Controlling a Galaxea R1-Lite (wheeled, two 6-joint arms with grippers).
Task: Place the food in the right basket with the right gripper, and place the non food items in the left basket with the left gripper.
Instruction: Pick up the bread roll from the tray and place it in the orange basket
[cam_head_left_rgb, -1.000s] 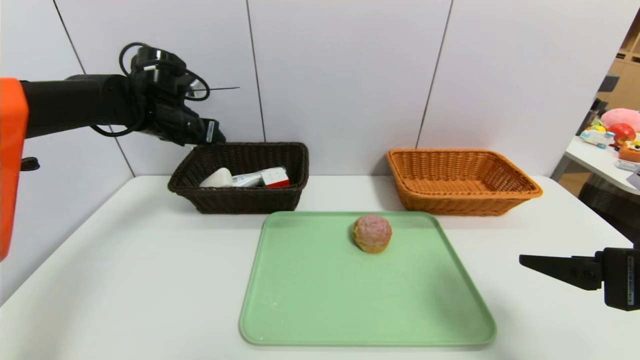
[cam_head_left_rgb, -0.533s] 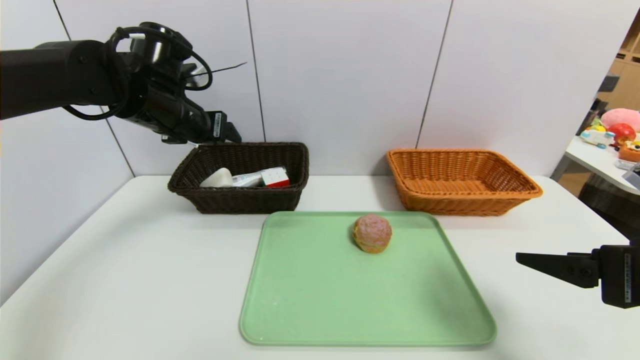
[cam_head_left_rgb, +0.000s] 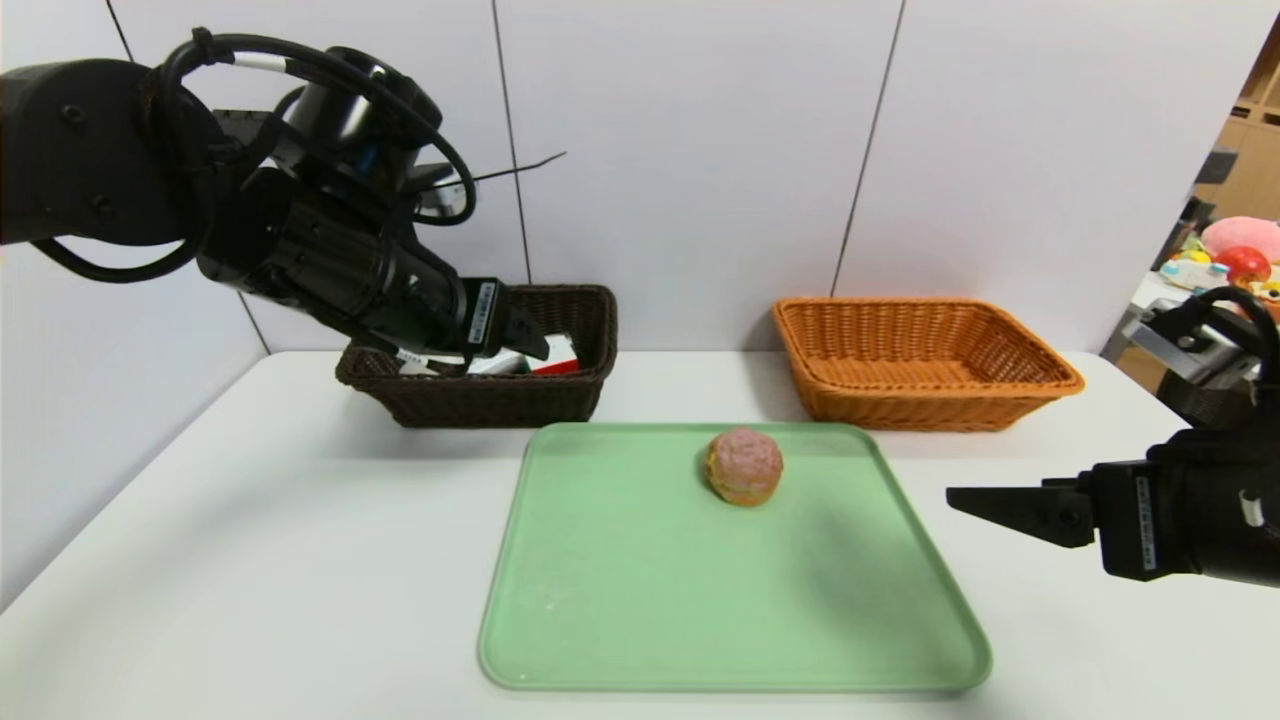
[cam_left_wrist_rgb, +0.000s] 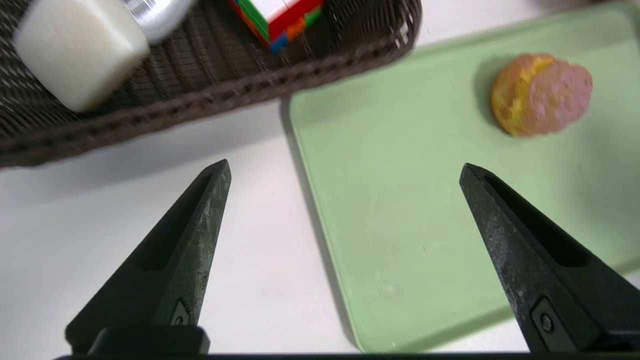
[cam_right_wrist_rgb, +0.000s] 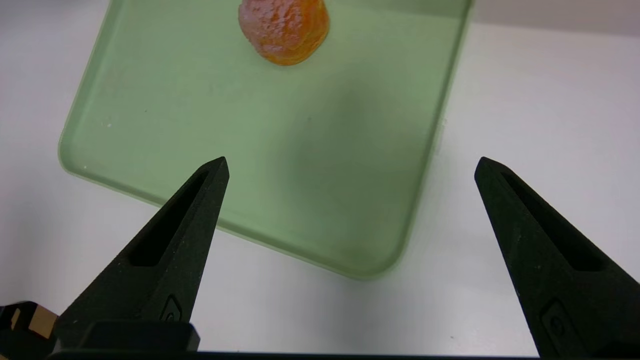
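Dark brown wicker basket (cam_head_left_rgb: 480, 400), at the left rear of the white table (cam_head_left_rgb: 250, 560): contains a rounded white item (cam_left_wrist_rgb: 80, 50), a clear-and-silver packet or tube (its exact kind I cannot tell) and a puzzle cube (cam_head_left_rgb: 553, 356) with white and red faces showing.

Orange wicker basket (cam_head_left_rgb: 930, 395), right rear: nothing stands between it and the tray.

Green tray (cam_head_left_rgb: 720, 600), centre, in front of both baskets: bears one pink-topped cream-puff-like bun (cam_head_left_rgb: 745, 467), near the rear rim.

Left gripper (cam_left_wrist_rgb: 345, 170): in front of the brown basket, jaws spread, holding nothing; in the head view its arm blocks part of the basket and its contents.

Right gripper (cam_right_wrist_rgb: 352, 165): above the tray's right side, jaws spread wide and unladen.

Background, far right: a side table with a pink plush-like item (cam_head_left_rgb: 1240, 240) and a red round one (cam_head_left_rgb: 1243, 264).
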